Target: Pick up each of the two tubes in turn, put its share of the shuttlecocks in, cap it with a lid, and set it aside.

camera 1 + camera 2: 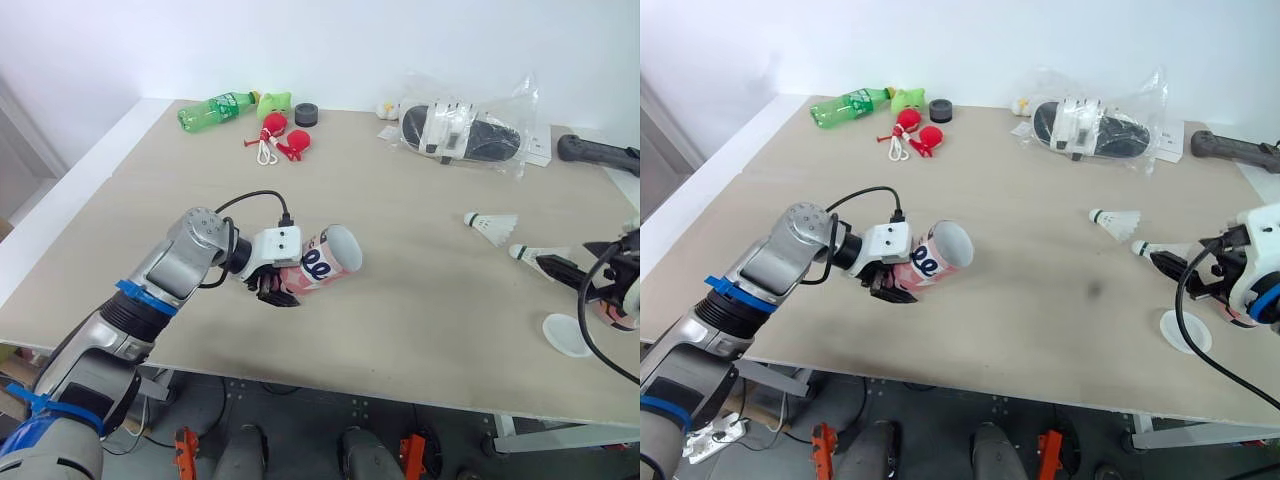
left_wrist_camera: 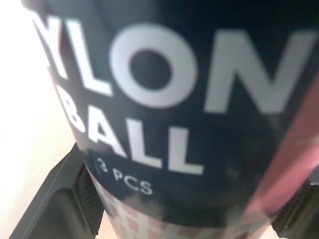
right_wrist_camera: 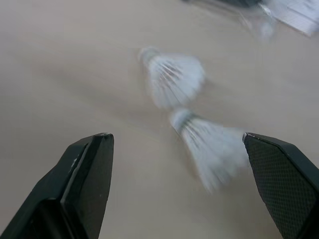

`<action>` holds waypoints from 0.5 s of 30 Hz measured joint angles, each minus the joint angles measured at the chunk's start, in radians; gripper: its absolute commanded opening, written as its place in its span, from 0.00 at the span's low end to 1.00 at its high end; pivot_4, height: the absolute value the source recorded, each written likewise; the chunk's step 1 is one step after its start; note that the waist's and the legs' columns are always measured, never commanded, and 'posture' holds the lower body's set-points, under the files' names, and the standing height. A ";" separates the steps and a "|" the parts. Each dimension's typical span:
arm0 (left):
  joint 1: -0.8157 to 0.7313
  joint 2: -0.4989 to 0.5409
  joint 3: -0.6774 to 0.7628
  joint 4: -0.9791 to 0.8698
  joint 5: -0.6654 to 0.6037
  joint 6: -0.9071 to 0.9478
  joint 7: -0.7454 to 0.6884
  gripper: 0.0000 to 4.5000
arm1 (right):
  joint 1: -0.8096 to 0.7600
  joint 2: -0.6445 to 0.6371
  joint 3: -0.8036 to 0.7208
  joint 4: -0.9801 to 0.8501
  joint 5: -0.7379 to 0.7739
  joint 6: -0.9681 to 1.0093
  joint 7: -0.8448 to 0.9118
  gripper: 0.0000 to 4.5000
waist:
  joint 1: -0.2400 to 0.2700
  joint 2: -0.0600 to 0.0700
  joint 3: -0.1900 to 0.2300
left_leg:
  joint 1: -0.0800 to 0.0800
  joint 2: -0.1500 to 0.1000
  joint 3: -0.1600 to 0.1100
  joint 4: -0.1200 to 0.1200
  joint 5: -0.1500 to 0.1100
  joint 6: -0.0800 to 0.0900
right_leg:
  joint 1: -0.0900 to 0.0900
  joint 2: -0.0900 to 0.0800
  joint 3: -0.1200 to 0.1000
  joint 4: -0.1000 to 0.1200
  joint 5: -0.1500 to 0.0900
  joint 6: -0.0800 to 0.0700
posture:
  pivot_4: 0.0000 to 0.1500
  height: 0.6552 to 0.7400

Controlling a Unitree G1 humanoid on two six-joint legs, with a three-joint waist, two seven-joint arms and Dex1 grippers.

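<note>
A: So, where is the tube (image 1: 325,262)?
B: The left claw (image 1: 272,285) is clamped around it above the desk (image 1: 420,310), open mouth turned rightward.
A: And the right claw (image 3: 175,135)?
B: Fingers wide apart, facing the nearer shuttlecock (image 1: 532,255) and the farther shuttlecock (image 1: 492,226); a white lid (image 1: 567,335) lies close by.

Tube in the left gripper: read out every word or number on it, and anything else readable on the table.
"YLON" on the tube, start cut off.
"BALL" beneath it.
"PCS" below that; the digit before it is blurred, perhaps 3.
Label on the green bottle: too small to read.
</note>
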 measured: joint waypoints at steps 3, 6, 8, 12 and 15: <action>-0.001 0.000 0.000 0.010 0.001 -0.006 -0.003 0.81 | -0.034 0.030 0.036 0.041 -0.021 -0.010 -0.041 0.99 | -0.007 0.001 0.000 | 0.002 0.000 0.000 0.000 0.001 0.001 | 0.001 0.000 0.000 0.000 0.001 0.000 | 1.00 1.00; -0.001 -0.009 -0.003 0.012 0.001 -0.011 -0.003 0.81 | -0.080 0.047 0.085 0.075 -0.042 -0.019 -0.072 0.99 | -0.008 0.001 0.000 | 0.003 -0.001 0.000 0.000 0.001 0.001 | 0.004 0.000 0.001 0.000 0.001 0.000 | 1.00 1.00; -0.002 -0.009 -0.003 0.013 0.000 -0.012 -0.005 0.81 | -0.107 0.051 0.107 0.103 -0.053 -0.031 -0.086 0.99 | -0.008 0.001 0.000 | 0.004 -0.001 0.000 0.000 0.001 0.001 | 0.004 0.000 0.001 0.000 0.001 0.001 | 1.00 1.00; -0.002 -0.008 -0.003 0.013 0.001 -0.012 -0.005 0.81 | -0.164 0.087 0.162 0.167 -0.076 -0.048 -0.106 0.99 | -0.009 0.001 0.000 | 0.004 -0.001 0.000 -0.001 0.001 0.001 | 0.004 0.000 0.001 0.000 0.001 0.001 | 1.00 1.00; -0.002 -0.009 -0.003 0.013 0.000 -0.012 -0.005 0.81 | -0.197 0.119 0.202 0.214 -0.084 -0.058 -0.109 0.99 | -0.008 0.001 0.000 | 0.004 -0.001 0.000 -0.001 0.001 0.001 | 0.004 0.000 0.001 0.000 0.001 0.001 | 1.00 1.00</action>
